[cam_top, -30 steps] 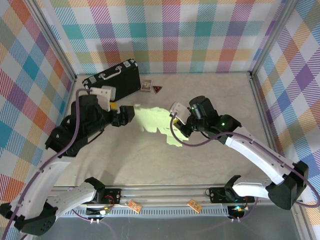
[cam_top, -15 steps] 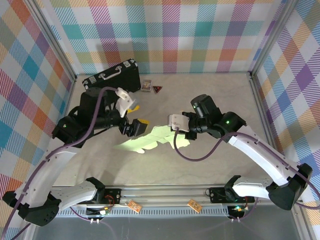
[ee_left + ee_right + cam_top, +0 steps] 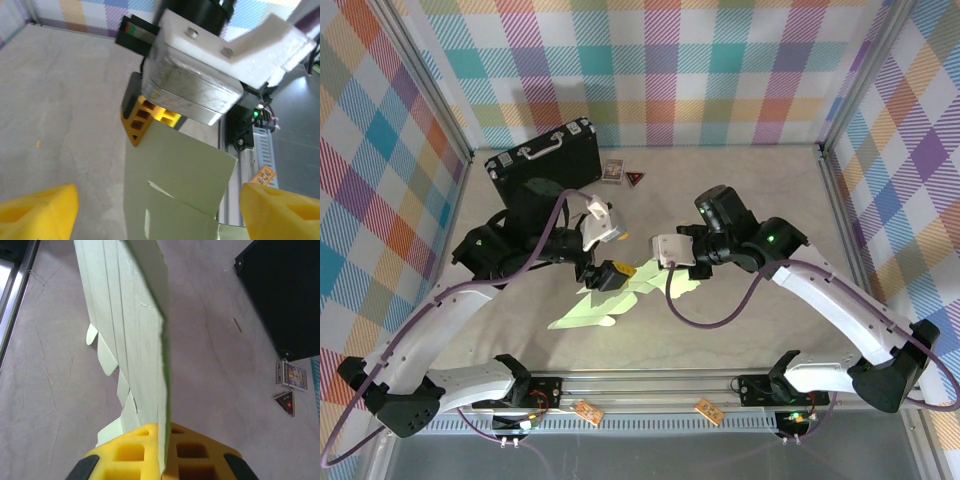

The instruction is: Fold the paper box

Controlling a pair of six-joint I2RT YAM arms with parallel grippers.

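The paper box is a pale green flat die-cut sheet with flaps, held tilted above the table's middle. My right gripper is shut on its right edge. In the right wrist view the yellow pads of that gripper pinch the sheet edge-on. My left gripper hovers over the sheet's upper middle and is open. In the left wrist view its yellow fingertips stand wide apart either side of the sheet, gripper, not touching it as far as I can see.
A black briefcase lies at the back left, also in the right wrist view. A small card box and a red triangle lie beside it. The metal rail runs along the near edge.
My left gripper has swung right, from the sheet's left end to above its middle. The sheet has turned and its left end has dropped toward the near side. The right gripper keeps its hold.
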